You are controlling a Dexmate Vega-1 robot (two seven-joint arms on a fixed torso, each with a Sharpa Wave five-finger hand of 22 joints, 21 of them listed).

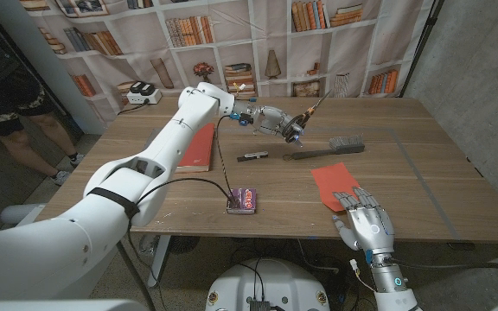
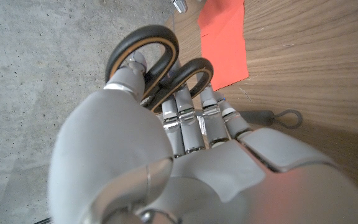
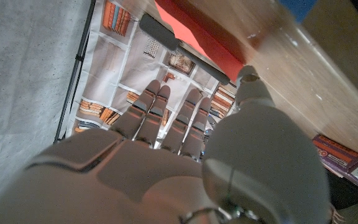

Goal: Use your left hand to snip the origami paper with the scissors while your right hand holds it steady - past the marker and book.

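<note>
Our left hand (image 1: 277,121) grips the scissors (image 1: 308,115) by their loops, fingers threaded through, lifted above the table (image 1: 422,155) on the far side of the paper (image 1: 334,185). In the left wrist view the black loops (image 2: 160,62) sit loosely on the fingers (image 2: 194,118). Our right hand (image 1: 366,226) lies at the near edge of the paper, fingers spread, their tips on or just over its corner; we cannot tell whether they press down.

What worries us: if that right hand only brushes the corner, the sheet may slide or lift as the blades close, and the snip will tear or miss. The paper lies flat on the wood, so the lower blade may fail to get under its edge and simply push it along. We cannot see how far the blades are parted, so a closed pair could arrive and crumple the edge.

Between the scissors and the paper lies a dark brush (image 1: 335,147), right in our path; the marker (image 1: 252,156) is left of the paper, the red book (image 1: 199,147) further left. A small purple box (image 1: 243,200) with a cable sits near the front edge, well left of the paper. A person (image 1: 7,95) stands far left.
</note>
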